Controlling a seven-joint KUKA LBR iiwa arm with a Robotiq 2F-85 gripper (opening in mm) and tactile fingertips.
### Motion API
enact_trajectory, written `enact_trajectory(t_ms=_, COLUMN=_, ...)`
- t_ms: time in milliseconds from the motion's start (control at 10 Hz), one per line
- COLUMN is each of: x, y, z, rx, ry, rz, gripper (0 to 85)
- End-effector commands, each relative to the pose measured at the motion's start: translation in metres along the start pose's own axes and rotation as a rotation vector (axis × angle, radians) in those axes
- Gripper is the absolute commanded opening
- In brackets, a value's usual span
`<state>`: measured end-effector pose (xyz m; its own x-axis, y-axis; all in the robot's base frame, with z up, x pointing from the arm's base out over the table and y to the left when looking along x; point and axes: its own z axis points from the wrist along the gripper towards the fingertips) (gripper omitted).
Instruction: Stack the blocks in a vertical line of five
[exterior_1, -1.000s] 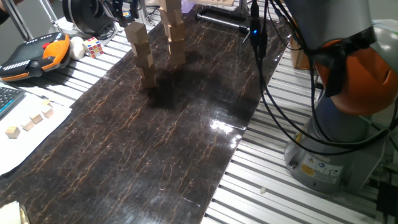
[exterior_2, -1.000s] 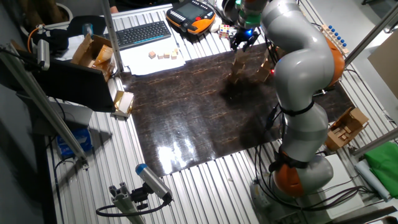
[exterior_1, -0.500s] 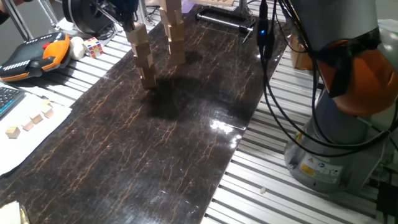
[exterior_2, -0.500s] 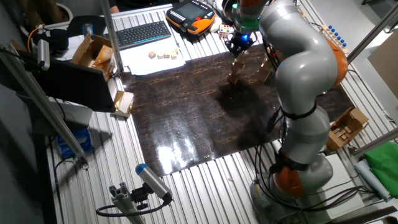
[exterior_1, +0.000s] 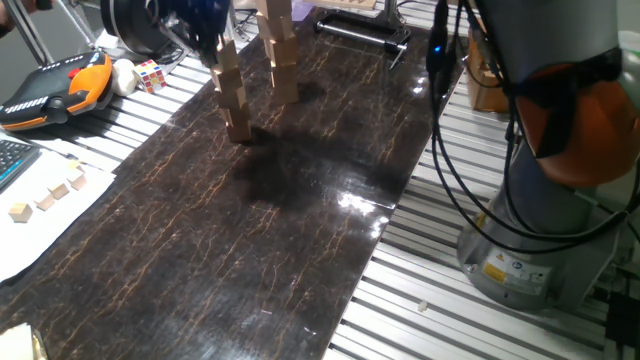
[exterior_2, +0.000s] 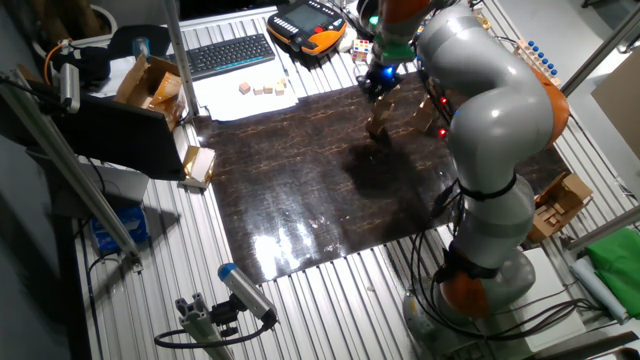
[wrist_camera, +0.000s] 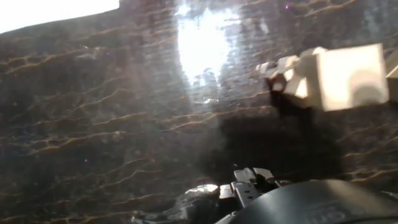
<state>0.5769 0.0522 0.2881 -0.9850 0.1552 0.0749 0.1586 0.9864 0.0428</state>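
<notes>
1. While the gripper (exterior_1: 205, 30) hangs at the top of the nearer stack of blocks (exterior_1: 233, 90), its jaws do not pinch the top cube, but I cannot tell whether they stand spread.
2. That column looks about four or five cubes high, so stacking seems nearly done.
3. A second stack (exterior_1: 280, 55) stands at its 2 o'clock on the dark table (exterior_1: 300, 220).
4. From the base at 4 o'clock, the arm (exterior_2: 480, 110) arches over toward 11 o'clock.

The grey and orange arm (exterior_2: 490, 150) is seen rising from its base at the bench edge, bent over and reaching to the far end. The claw (exterior_1: 205, 25) is pointed downward; whether its fingers are parted cannot be made out.
</notes>
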Motion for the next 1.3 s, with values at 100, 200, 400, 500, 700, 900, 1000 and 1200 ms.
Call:
enact_trajectory(t_ms=100, x=0.011, y=0.01, z=0.012, rx=-0.008, ry=-0.005, rz=-0.006, gripper=0.7)
enact_trajectory(t_ms=200, x=0.015, y=0.013, z=0.014, rx=-0.012, ry=0.007, rz=-0.009, gripper=0.7)
enact_trajectory(t_ms=400, x=0.022, y=0.018, z=0.015, rx=0.0, ry=0.014, rz=-0.012, gripper=0.7)
enact_trajectory(t_ms=500, x=0.024, y=0.019, z=0.016, rx=-0.003, ry=0.014, rz=-0.013, gripper=0.7)
enact_trajectory(t_ms=700, x=0.028, y=0.021, z=0.02, rx=-0.009, ry=-0.002, rz=-0.018, gripper=0.7)
enact_trajectory(t_ms=900, x=0.027, y=0.023, z=0.024, rx=-0.01, ry=-0.002, rz=-0.018, gripper=0.7)
enact_trajectory(t_ms=1000, x=0.029, y=0.024, z=0.026, rx=-0.012, ry=-0.001, rz=-0.02, gripper=0.7)
enact_trajectory(t_ms=1200, x=0.03, y=0.025, z=0.027, rx=-0.012, ry=-0.003, rz=-0.022, gripper=0.7)
